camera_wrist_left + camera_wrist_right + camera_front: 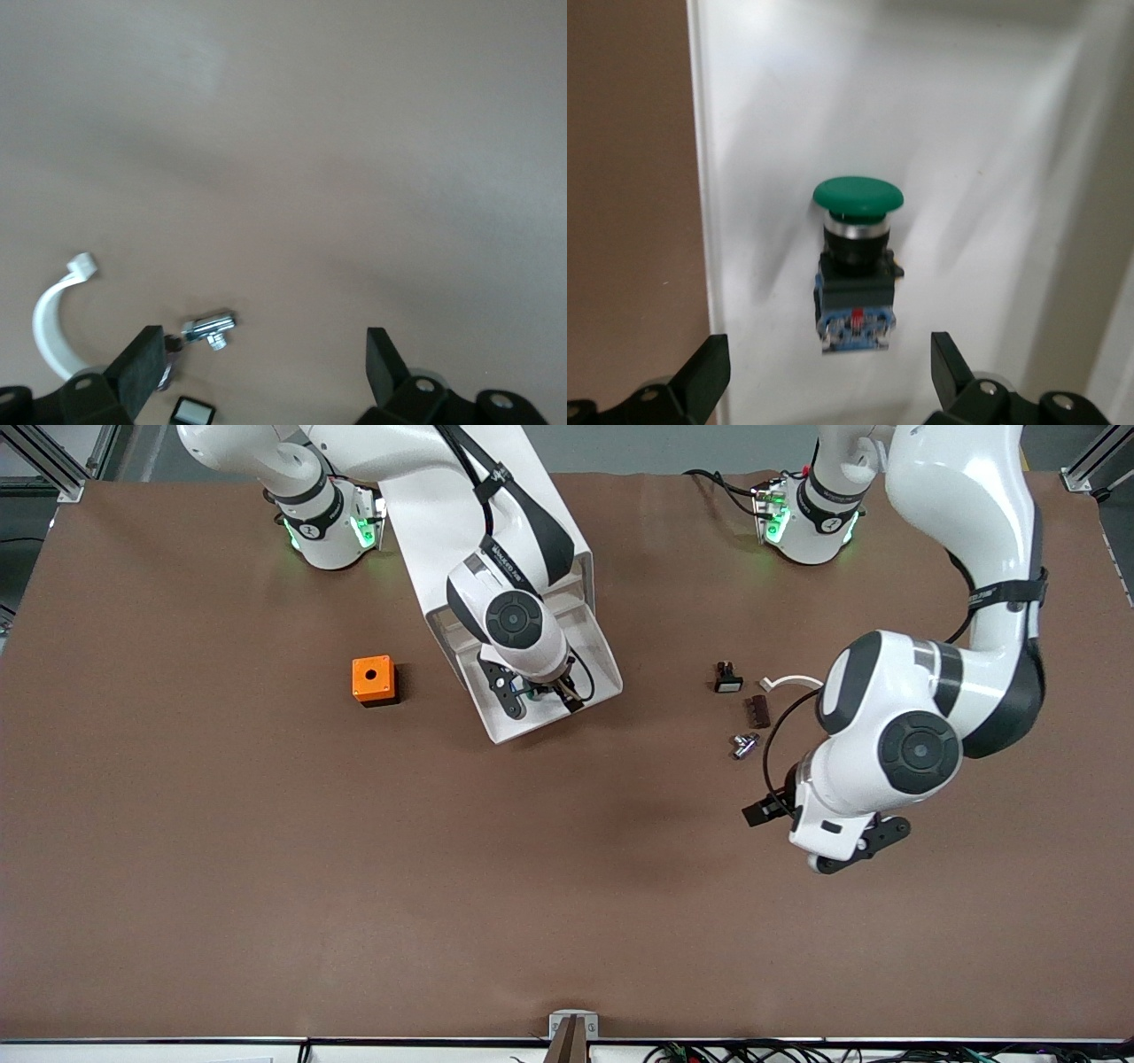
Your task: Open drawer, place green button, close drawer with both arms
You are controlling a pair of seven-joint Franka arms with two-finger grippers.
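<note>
**A:** What does the front view show?

**B:** The drawer [592, 657] is pulled out of its white cabinet [443, 509]. The right gripper [538, 694] hangs over the drawer, fingers spread. The left gripper [849, 849] moves over bare table, toward the left arm's end from the drawer. An orange box [373, 680] sits toward the right arm's end.

**A:** And the left wrist view?

**B:** Its fingers [142, 367] are spread, holding nothing. A silver metal part [211, 328] lies on the table (near a white curved clip [51, 325]).

**A:** The right wrist view?

**B:** The button [855, 258] lies on the drawer's white floor [983, 142], green cap clear of the parted fingers [704, 376].
</note>
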